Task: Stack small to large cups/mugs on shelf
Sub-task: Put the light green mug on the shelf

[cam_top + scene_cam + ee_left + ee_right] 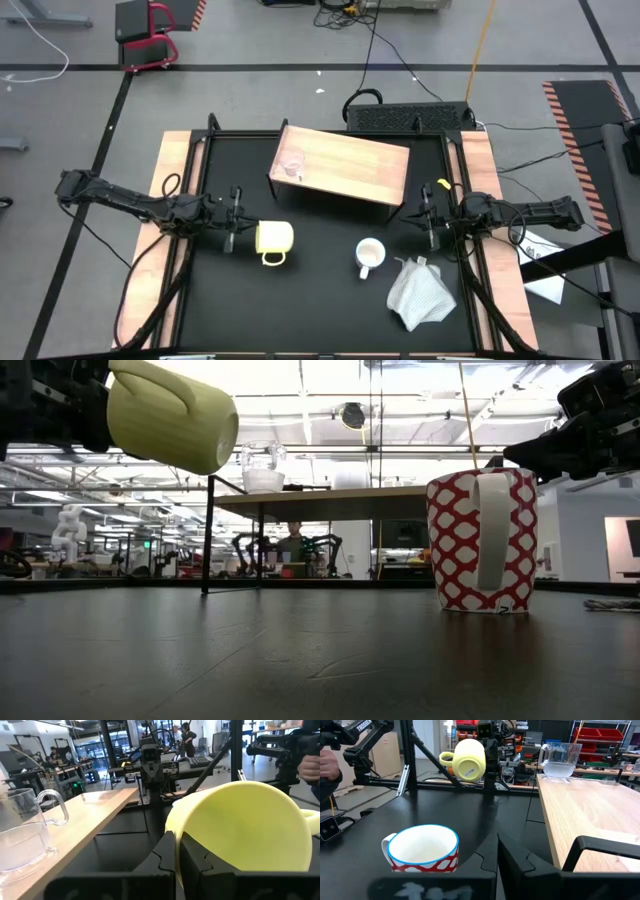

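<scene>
My left gripper (238, 226) is shut on the yellow mug (272, 238), which is held on its side above the table's left half and shows high up in the low view (170, 415). The white mug with a red pattern (370, 255) stands upright on its base on the table (422, 847). The clear glass cup (292, 165) stands on the left end of the wooden shelf (350, 165). My right gripper (429, 215) is shut and empty at the table's right, beside the shelf's right end. My left gripper holds the yellow mug by its rim (176, 836), one finger (195, 862) inside the mug and one finger (165, 857) outside its wall. The fingers come level from the table's left. The mug is lifted clear, on its side, base toward the right, handle (272, 260) toward the near edge.
A crumpled white cloth (420, 292) lies near the table's front right, close to the white mug. The shelf stands on dark legs (208, 535) at the back middle. Pale wooden strips (170, 170) run along both table sides. A person's hand (327, 767) shows beyond the table.
</scene>
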{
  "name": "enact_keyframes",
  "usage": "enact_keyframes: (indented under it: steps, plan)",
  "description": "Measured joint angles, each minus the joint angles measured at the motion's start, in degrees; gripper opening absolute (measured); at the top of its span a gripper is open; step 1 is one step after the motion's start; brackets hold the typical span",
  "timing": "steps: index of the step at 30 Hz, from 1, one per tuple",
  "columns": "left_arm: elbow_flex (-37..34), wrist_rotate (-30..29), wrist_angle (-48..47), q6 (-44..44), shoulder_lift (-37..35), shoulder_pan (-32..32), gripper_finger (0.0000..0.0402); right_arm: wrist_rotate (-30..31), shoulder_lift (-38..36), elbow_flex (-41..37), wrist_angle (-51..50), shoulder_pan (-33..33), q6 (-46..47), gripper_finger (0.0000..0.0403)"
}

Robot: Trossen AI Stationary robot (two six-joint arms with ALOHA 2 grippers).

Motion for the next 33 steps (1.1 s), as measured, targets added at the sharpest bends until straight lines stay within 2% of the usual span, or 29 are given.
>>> enact_keyframes:
  steps: [9,15,24,33]
  plan:
    - [0.09,-2.57,1.52,-4.95,0.09,0.0,0.0004,0.0,0.0,0.0,0.0,0.0,0.0,0.0]
    - [3.11,-4.72,0.82,-6.96,0.68,0.0,0.0004,0.02,0.0,0.0,0.07,0.01,-0.47,0.0]
    - [15.99,-4.19,-8.78,-5.23,7.87,2.04,0.0004,0.17,0.02,0.0,0.29,0.0,-1.03,0.0]
    - [29.24,3.37,-13.6,-4.96,17.61,9.03,0.0004,0.2,0.02,0.0,0.37,0.01,-0.94,0.0]
